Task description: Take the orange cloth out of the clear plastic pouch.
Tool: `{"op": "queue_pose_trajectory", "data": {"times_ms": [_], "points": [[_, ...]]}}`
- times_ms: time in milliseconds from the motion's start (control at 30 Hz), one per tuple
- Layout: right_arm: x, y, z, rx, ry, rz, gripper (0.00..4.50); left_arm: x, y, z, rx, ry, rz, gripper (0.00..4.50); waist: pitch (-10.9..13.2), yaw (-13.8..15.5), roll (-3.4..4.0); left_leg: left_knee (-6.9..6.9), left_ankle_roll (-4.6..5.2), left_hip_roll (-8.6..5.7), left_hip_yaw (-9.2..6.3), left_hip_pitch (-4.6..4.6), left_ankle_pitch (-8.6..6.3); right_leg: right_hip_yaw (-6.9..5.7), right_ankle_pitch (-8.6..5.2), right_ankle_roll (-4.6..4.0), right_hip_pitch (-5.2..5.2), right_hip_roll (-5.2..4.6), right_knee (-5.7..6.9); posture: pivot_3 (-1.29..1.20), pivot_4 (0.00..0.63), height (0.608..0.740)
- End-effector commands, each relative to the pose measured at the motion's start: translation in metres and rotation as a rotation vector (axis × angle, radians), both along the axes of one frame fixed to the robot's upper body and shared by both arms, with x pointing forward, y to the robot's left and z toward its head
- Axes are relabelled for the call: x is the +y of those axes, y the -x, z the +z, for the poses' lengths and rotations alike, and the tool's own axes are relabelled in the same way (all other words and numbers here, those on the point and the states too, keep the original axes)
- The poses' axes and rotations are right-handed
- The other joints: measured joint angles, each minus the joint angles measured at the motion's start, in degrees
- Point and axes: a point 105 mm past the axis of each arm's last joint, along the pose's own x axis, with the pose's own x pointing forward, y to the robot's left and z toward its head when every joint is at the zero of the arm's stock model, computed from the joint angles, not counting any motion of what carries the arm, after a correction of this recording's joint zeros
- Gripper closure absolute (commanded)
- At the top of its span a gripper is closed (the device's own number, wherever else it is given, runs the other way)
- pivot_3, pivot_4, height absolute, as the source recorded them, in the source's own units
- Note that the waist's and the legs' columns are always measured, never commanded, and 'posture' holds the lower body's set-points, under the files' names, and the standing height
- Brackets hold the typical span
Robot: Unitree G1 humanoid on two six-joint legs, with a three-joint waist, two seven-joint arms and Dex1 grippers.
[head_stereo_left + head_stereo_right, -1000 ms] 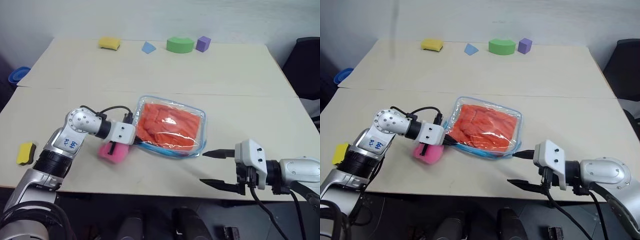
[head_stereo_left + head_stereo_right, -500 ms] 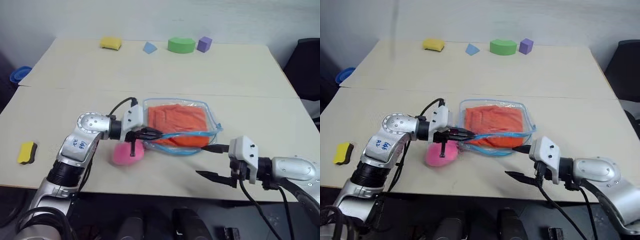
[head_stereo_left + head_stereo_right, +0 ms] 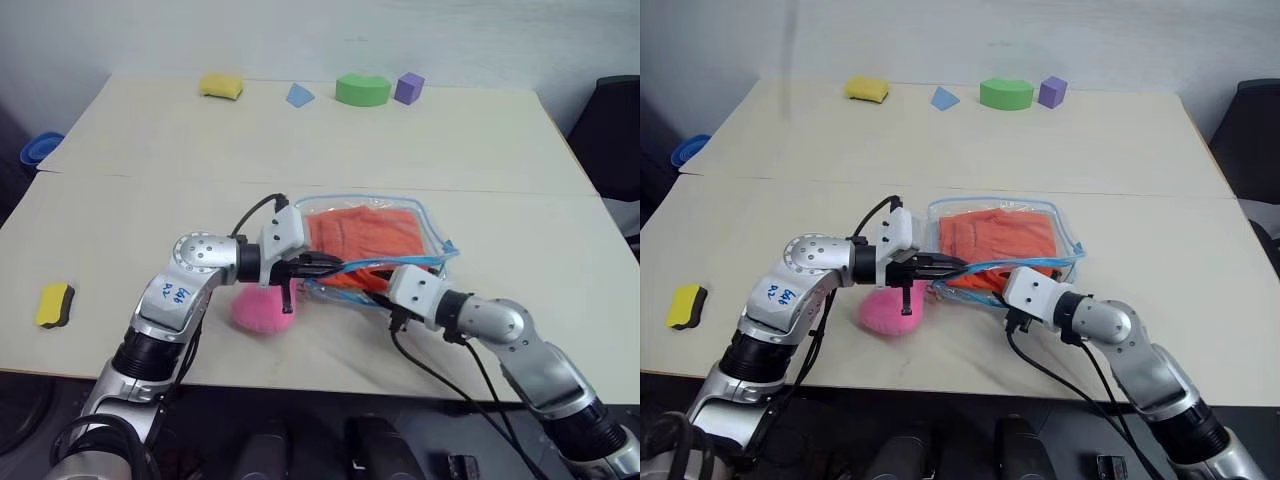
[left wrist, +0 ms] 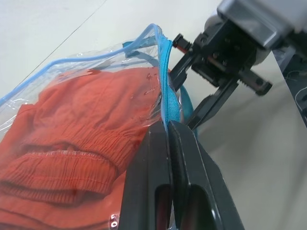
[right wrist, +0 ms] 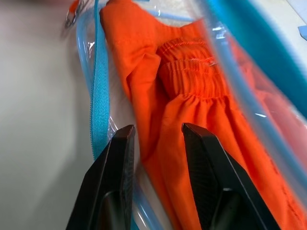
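The clear plastic pouch lies mid-table with the orange cloth inside. Its near side is lifted. My left gripper is shut on the pouch's light blue edging and holds the mouth up. The pink pompom lies on the table below that hand. My right gripper reaches into the pouch's mouth from the near right. Its two fingers stand a little apart, open, with a fold of the orange cloth between them. The blue zipper strip runs beside one finger.
Along the table's far edge sit a yellow block, a blue triangle, a green block and a purple cube. A yellow sponge lies near the left front. A dark chair stands at the right.
My right gripper has moved forward and left into the pouch's mouth, and its fingers have narrowed. My left gripper has shifted right and up, turning the pouch's edge upward.
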Motion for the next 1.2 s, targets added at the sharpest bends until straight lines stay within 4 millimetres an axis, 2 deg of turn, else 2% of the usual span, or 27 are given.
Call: {"op": "queue_pose_trajectory", "data": {"times_ms": [33, 100, 200, 333, 567, 667, 933, 1033, 1200], "points": [[0.003, -0.003, 0.008, -0.07, 0.0, -0.016, 2.55, -0.005, 0.002, 0.012, -0.057, 0.014, -0.019, 4.5, 0.0, 0.0, 0.0, 0.0, 0.0, 0.0, 0.0, 0.0, 0.0, 0.0, 0.0, 0.0, 0.0, 0.0, 0.0, 0.0, 0.15, 0.74], [0.002, -0.007, 0.006, -0.097, 0.031, -0.035, 2.11, -0.005, 0.002, 0.013, -0.057, 0.015, -0.02, 4.5, 0.0, -0.01, 0.0, 0.0, 0.0, 0.0, 0.0, 0.0, 0.0, 0.0, 0.0, 0.0, 0.0, 0.0, 0.01, 0.0, 0.15, 0.74], [0.003, -0.01, 0.0, -0.108, 0.075, -0.04, 1.1, -0.007, 0.002, 0.013, -0.058, 0.017, -0.023, 4.5, 0.0, -0.03, 0.0, 0.0, 0.0, 0.0, 0.0, 0.0, 0.0, 0.0, 0.0, 0.0, 0.0, 0.0, 0.0, 0.0, 0.15, 0.74], [0.006, -0.009, -0.005, -0.09, 0.079, -0.033, 1.1, -0.009, 0.001, 0.016, -0.064, 0.021, -0.024, 4.5, 0.0, -0.04, 0.0, -0.01, 0.0, 0.0, 0.0, 0.01, 0.0, -0.01, 0.0, 0.0, 0.0, 0.0, 0.0, 0.0, 0.15, 0.74], [-0.004, -0.03, -0.017, -0.102, 0.15, -0.142, 1.1, -0.012, 0.002, 0.022, -0.069, 0.04, -0.031, 4.5, -0.01, -0.08, -0.01, 0.0, -0.02, 0.0, 0.01, 0.02, 0.01, 0.0, 0.0, 0.0, 0.01, 0.0, 0.0, 0.0, 0.15, 0.74], [-0.007, -0.033, -0.029, -0.074, 0.182, -0.147, 1.73, -0.012, 0.001, 0.024, -0.07, 0.048, -0.025, 4.5, -0.02, -0.13, -0.03, 0.0, -0.02, 0.0, 0.01, 0.05, 0.01, 0.01, 0.0, 0.0, 0.03, 0.0, 0.0, 0.0, 0.15, 0.74], [-0.006, -0.028, -0.035, -0.051, 0.208, -0.081, 4.41, -0.012, -0.003, 0.029, -0.047, 0.091, 0.006, 4.5, -0.03, -0.01, -0.03, 0.0, -0.03, -0.02, 0.0, 0.06, 0.02, 0.0, 0.0, 0.0, 0.06, -0.01, 0.01, 0.0, 0.15, 0.74], [0.001, -0.018, -0.035, -0.114, 0.282, 0.021, 4.46, -0.017, -0.01, 0.03, -0.025, 0.126, 0.041, 4.5, -0.03, 0.08, -0.03, 0.01, -0.03, -0.02, 0.0, 0.06, 0.02, -0.01, 0.0, 0.0, 0.06, -0.02, 0.01, 0.0, 0.15, 0.74], [-0.003, -0.001, -0.038, -0.188, 0.421, 0.159, 4.46, -0.02, -0.032, 0.021, -0.035, 0.098, 0.153, 4.5, -0.07, 0.1, -0.09, 0.01, -0.02, -0.06, -0.01, 0.07, 0.01, -0.02, 0.0, 0.0, 0.08, -0.02, -0.05, 0.0, 0.15, 0.74]]}}
